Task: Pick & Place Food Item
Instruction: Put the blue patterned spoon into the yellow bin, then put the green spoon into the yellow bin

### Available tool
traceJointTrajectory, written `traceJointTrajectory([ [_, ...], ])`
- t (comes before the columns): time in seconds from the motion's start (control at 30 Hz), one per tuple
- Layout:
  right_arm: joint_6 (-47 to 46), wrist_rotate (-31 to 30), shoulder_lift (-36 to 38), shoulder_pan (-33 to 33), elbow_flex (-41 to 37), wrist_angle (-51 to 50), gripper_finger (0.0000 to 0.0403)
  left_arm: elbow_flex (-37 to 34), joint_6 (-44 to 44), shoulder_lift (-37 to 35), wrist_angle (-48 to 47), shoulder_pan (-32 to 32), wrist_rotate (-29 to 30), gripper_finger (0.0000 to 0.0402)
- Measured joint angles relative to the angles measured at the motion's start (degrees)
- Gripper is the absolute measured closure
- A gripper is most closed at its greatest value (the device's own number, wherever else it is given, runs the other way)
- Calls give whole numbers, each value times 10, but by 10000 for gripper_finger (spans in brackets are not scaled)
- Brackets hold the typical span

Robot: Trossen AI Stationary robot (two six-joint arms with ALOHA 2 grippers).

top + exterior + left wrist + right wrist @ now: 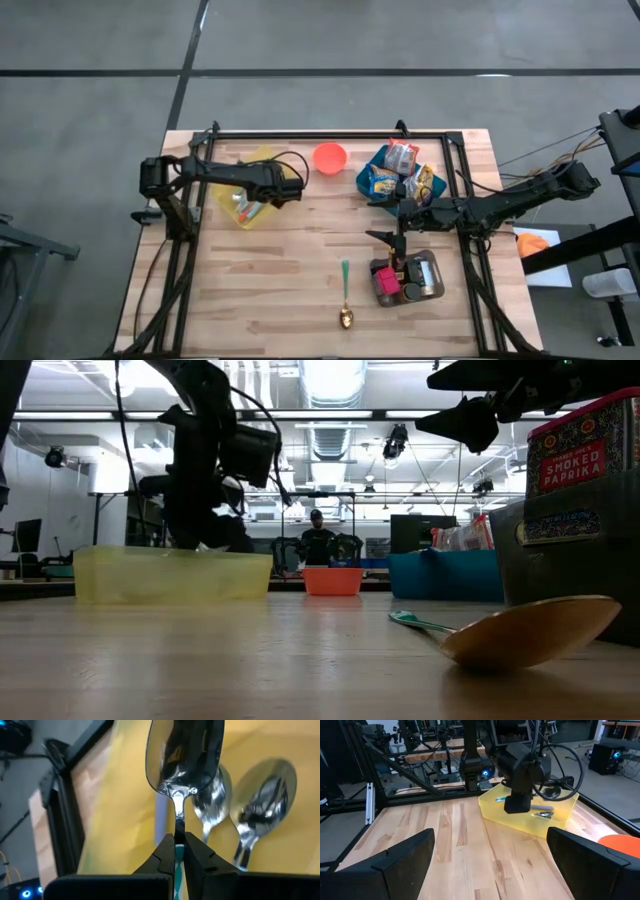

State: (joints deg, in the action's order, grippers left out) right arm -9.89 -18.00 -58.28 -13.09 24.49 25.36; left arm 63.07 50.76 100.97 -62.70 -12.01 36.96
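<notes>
Food packets (400, 170) lie together in the blue bin (370, 168) at the far right of the table (290, 270), untouched. Just left of that bin stands an orange bowl (330, 157); further left sits the yellow bin (250, 200), holding spoons. Left gripper (179, 851) hangs over the yellow bin, fingers pressed together on the neck of a metal spoon (184, 757); two more spoons (260, 805) lie in the bin beneath it. Right gripper (404, 213) hovers near the blue bin's front edge, fingers (395, 865) spread wide and holding nothing. In front of it stands a small metal tray (432, 278) carrying a red tin and dark containers; the low view shows a tin labelled smoked paprika (585, 450). A gold spoon with a green handle (345, 300) lies alone on the near boards.

Surface: light wooden planks, framed by black rails. Room: grey floor; beyond, ceiling lights, workbenches, and a person (317, 540) seated far behind the bowl.
</notes>
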Motion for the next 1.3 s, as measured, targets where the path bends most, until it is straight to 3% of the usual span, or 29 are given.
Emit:
traceJointTrajectory([
  [0.23, 0, 0, 0, 0, 0, 0, 22, -18, 0, 0, 15, -1, -23, 377],
  [0.8, 0, 0, 0, 0, 0, 0, 22, -18, 0, 0, 21, -1, -23, 241],
  [1.13, 0, 0, 0, 0, 0, 0, 22, -12, 5, -67, 17, -1, -87, 238],
  [1.3, 0, 0, 0, 0, 0, 0, 22, -9, 79, -143, 33, 25, -129, 239],
])
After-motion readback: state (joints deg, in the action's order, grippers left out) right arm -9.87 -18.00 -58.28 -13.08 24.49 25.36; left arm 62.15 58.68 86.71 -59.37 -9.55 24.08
